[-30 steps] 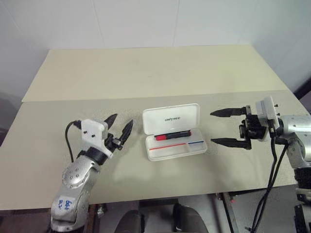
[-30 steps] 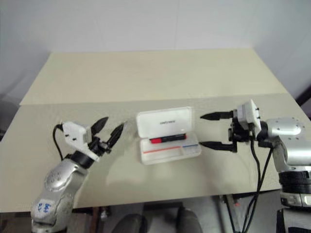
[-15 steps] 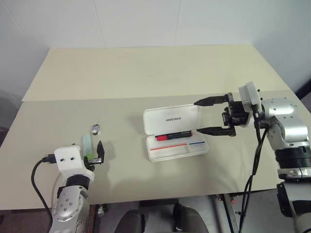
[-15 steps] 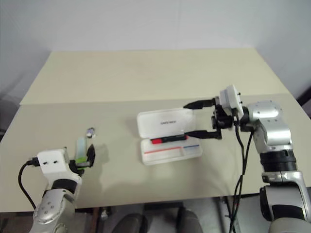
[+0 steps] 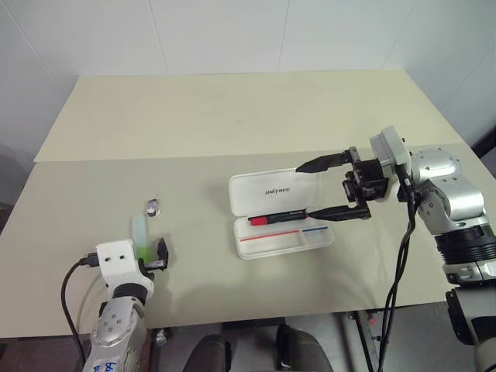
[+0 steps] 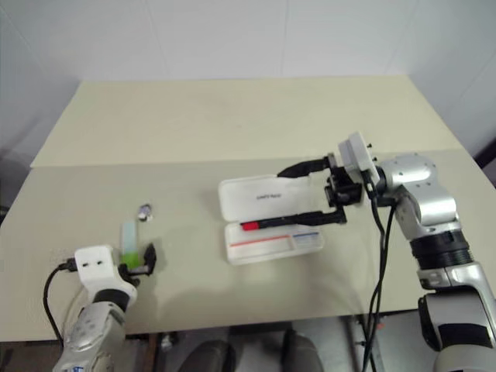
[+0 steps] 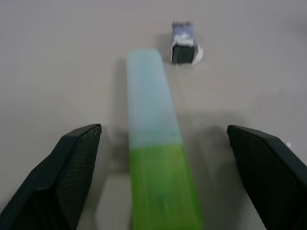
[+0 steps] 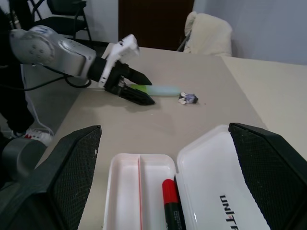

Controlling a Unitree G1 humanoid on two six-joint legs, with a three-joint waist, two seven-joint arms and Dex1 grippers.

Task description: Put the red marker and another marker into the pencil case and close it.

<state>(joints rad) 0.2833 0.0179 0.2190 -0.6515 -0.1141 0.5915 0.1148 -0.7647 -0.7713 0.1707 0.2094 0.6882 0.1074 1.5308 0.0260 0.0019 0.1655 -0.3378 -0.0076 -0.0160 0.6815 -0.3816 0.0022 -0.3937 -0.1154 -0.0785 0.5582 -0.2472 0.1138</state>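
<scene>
Your pencil case [image 5: 280, 213] lies open near the middle of the table [image 5: 232, 116], lid folded back flat, and the red marker [image 5: 277, 217] already lies in the tray along the hinge side; in the right wrist view its lower barrel is cut off by the picture's edge. The green highlighter [image 7: 156, 143] lies on the table well to the left of the case, with a small crumpled dark-and-white scrap [image 7: 184, 43] just past its pale end; you cannot tell what that scrap is. Your left gripper [image 7: 158, 182] has its jaws spread wide on either side of the highlighter's green cap, not touching it. Your right gripper [image 5: 329, 187] hangs by the case's right end, jaws spread wide and holding nothing.
</scene>
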